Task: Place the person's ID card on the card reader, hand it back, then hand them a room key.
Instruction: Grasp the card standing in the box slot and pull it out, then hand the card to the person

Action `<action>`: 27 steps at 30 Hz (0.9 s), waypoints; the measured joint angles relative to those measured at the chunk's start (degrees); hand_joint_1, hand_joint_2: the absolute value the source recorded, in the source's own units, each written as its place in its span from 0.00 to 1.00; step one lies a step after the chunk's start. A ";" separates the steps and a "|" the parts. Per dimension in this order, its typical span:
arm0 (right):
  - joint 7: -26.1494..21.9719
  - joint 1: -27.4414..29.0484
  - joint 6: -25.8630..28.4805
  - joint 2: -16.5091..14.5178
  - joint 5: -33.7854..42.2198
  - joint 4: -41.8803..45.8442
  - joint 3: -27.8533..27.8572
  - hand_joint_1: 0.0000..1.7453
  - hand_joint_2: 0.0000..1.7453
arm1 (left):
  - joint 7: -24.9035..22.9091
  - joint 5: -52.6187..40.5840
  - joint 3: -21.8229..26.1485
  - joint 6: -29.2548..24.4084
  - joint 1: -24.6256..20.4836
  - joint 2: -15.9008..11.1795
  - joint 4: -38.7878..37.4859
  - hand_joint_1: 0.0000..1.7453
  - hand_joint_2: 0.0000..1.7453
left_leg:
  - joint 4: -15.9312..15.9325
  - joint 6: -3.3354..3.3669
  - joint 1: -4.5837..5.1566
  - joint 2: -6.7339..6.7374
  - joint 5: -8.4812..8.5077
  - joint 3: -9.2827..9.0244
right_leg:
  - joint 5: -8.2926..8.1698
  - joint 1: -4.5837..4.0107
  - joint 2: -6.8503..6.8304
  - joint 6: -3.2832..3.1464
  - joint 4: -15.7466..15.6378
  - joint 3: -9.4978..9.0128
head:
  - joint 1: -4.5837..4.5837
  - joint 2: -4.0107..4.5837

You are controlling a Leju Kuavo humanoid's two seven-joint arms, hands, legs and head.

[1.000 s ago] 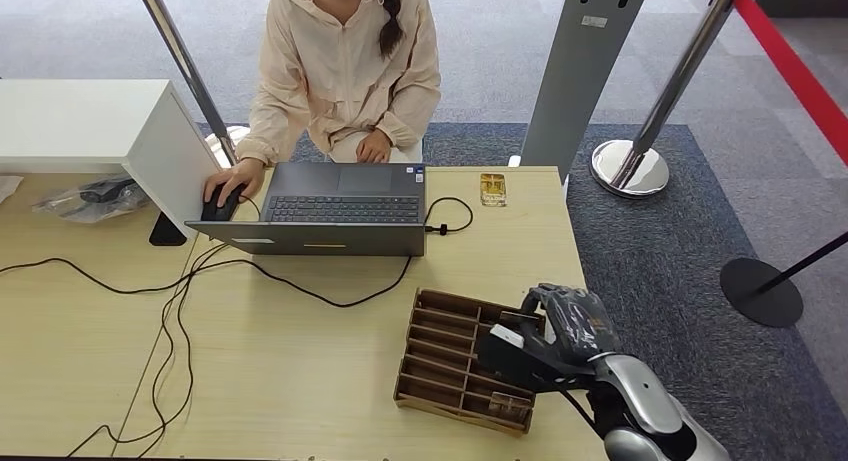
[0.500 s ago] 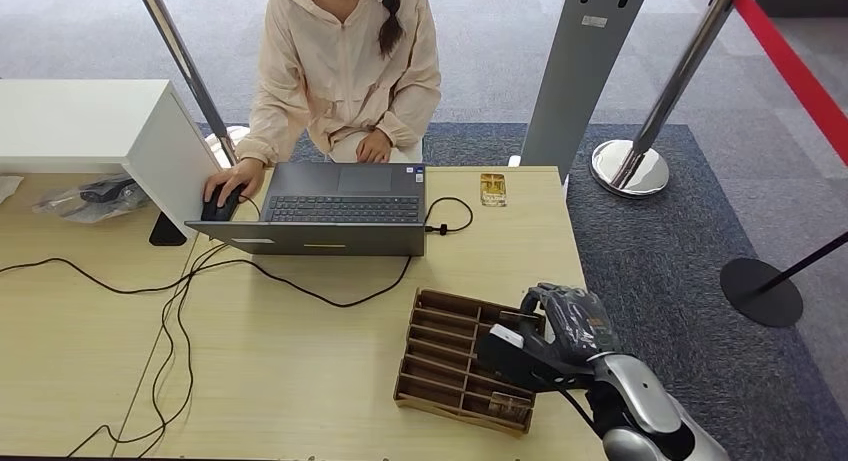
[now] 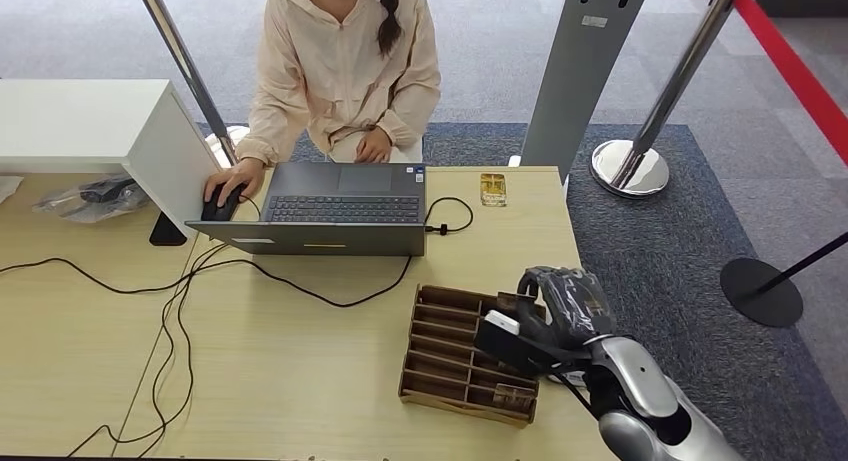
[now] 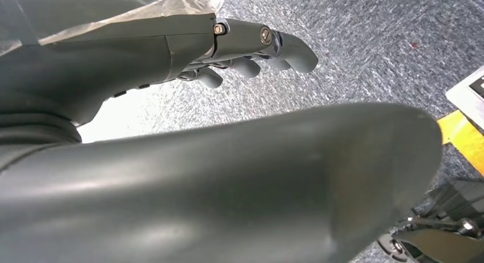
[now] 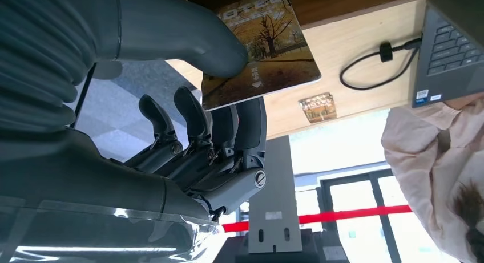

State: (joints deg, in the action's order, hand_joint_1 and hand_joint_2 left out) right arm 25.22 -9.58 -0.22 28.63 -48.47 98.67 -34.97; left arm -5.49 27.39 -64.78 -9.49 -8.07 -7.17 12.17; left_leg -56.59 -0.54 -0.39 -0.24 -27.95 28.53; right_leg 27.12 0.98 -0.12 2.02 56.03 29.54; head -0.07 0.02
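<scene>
Right hand point(image 5: 228, 86): glossy tree-print room key card point(image 5: 259, 46) pinched, thumb over fingers, above brown slotted wooden card tray point(image 3: 455, 356), near right.
Card should be lifted level, clear of dividers.

Bright, even light; wrist close-ups sharp

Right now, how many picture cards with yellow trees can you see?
2. One yellow tree-picture card is pinched in the right hand beside the brown slotted organiser; another lies near the laptop. Slots may hide more.
</scene>
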 joint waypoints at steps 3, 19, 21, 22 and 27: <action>-0.63 -0.84 0.08 -0.54 -0.53 -0.05 -0.01 0.73 1.00 | -0.16 -0.16 0.00 0.34 -0.01 0.09 0.00 0.00 0.00 | 0.00 0.00 0.00 0.00 0.00 0.01 | 0.00 0.00 0.00 0.00 0.00 0.00 | 0.00 0.00; -1.30 -10.79 0.75 -3.62 -2.14 0.62 -0.03 0.77 1.00 | 0.06 -1.42 0.00 0.69 -0.07 0.61 0.00 0.00 0.00 | 0.00 0.00 0.00 -0.01 0.00 0.04 | 0.00 0.00 0.00 0.00 0.00 0.03 | -0.01 0.00; -1.33 -12.11 0.63 -4.13 -2.15 0.74 -0.06 0.77 1.00 | 0.09 -1.61 -0.01 0.76 -0.06 0.70 0.00 0.00 0.00 | 0.00 0.00 0.00 0.00 0.00 0.10 | -0.01 0.00 0.00 -0.01 0.01 0.10 | 0.01 0.00; -1.33 -13.13 0.52 -4.43 -2.16 0.78 -0.07 0.77 1.00 | 0.09 -1.71 -0.02 0.83 -0.09 0.75 0.00 0.00 0.00 | 0.00 0.00 0.00 0.01 0.00 0.12 | -0.01 0.00 0.01 -0.01 0.01 0.13 | 0.01 0.00; -1.20 -17.73 -0.28 -5.44 -1.93 0.79 -0.32 0.80 1.00 | 0.19 -2.19 -0.07 1.20 -0.14 1.13 0.00 0.00 0.00 | 0.00 0.00 0.00 -0.03 0.01 0.13 | -0.01 0.00 -0.03 0.00 0.01 0.14 | 0.00 0.00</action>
State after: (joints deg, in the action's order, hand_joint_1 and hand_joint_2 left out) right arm 24.03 -27.31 -0.50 23.19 -50.40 99.47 -35.29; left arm -5.30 25.21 -64.85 -8.29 -8.21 -6.05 12.17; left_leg -56.59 -0.54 -0.40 -0.27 -27.94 28.66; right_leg 27.12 0.98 -0.16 2.02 56.04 29.68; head -0.07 0.02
